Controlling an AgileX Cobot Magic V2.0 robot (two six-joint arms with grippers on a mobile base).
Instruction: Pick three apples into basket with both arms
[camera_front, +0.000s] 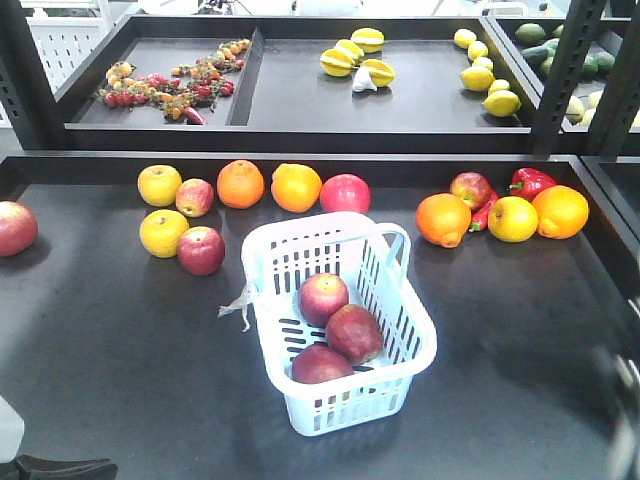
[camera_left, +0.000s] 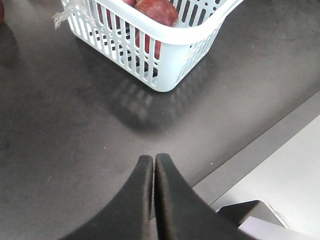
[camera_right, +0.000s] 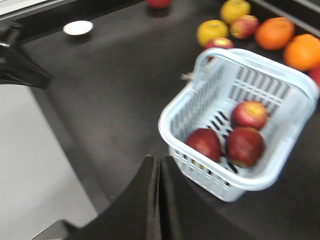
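Front view, left to right: one dark red apple (camera_front: 16, 228) sits alone at the far left edge of the dark table (camera_front: 120, 340). Next, a loose group: two yellow round fruits (camera_front: 159, 184), two small red-yellow apples (camera_front: 200, 250), two oranges (camera_front: 240, 184), and a red apple (camera_front: 345, 193) just behind the basket.

Basket (camera_front: 340, 320) is mid-table, pale blue-white, slotted sides, one hoop handle raised on its far-right side. Clear plastic scrap (camera_front: 238, 305) hangs off its left corner. Three apples (camera_front: 335, 330) are inside, touching each other: one toward the back, one at centre-right, one at the front.

Right of the basket: an orange (camera_front: 443, 220), a red-yellow apple (camera_front: 470, 189), red peppers (camera_front: 530, 183), a yellow fruit (camera_front: 512, 219), another orange (camera_front: 560, 211), all bunched together. Upper shelf (camera_front: 300, 100) holds small mixed red fruit at left, star-shaped yellow fruit in the middle, lemons at right.

Left wrist view: left gripper (camera_left: 154, 159) is clenched, fingertips pressed together, holding nothing. It hangs over bare table near the table's front edge, with the basket's corner ahead and well apart from it. One apple shows over the rim.

Right wrist view: right gripper (camera_right: 160, 162) is also clenched and empty, fingertips touching. It's near the table edge, basket ahead and to the right with all three apples visible inside. Picture is slightly blurred. A small white disc (camera_right: 78, 27) lies on the table at upper left.
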